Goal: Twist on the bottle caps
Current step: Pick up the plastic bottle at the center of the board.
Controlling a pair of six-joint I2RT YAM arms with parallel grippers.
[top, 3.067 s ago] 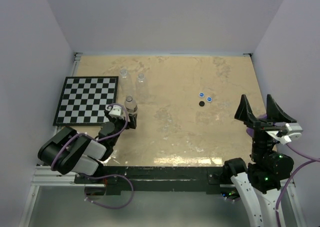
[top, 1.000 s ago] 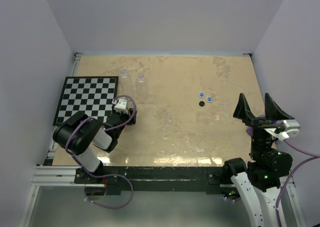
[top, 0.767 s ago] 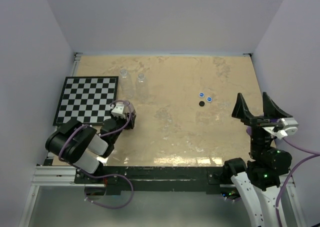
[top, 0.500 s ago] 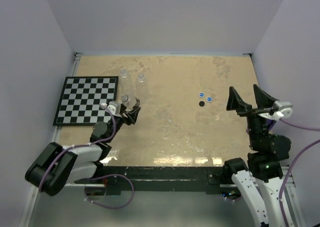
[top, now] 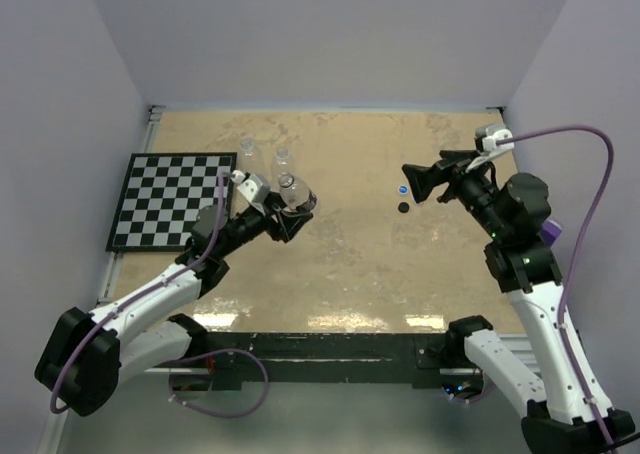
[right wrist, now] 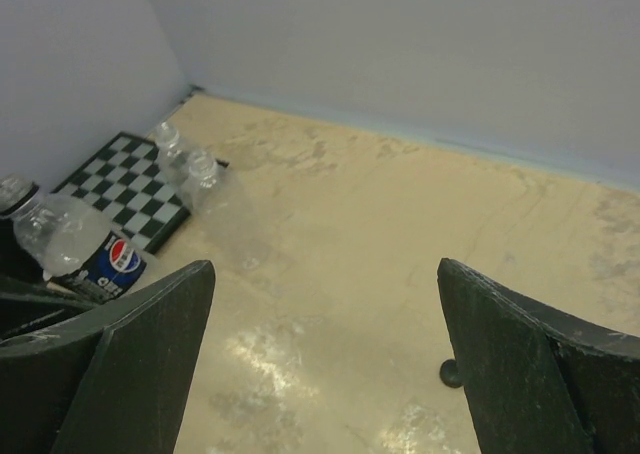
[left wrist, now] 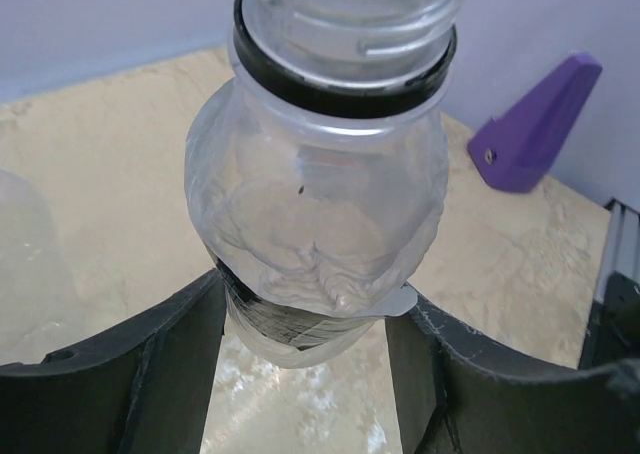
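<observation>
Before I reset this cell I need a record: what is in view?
table: one, tan, under everything
chessboard: one, black and white, table's left side
standing bottles: two, clear, by the chessboard's far right corner
held bottle: one, clear with a blue label, uncapped, right of the chessboard
blue cap: one visible, right of centre
black cap: one, just nearer than the blue cap
purple object: one, table's right edge
left arm: black and white, jaws closed on the held bottle
right arm: black and white, jaws wide open beside the caps
</observation>
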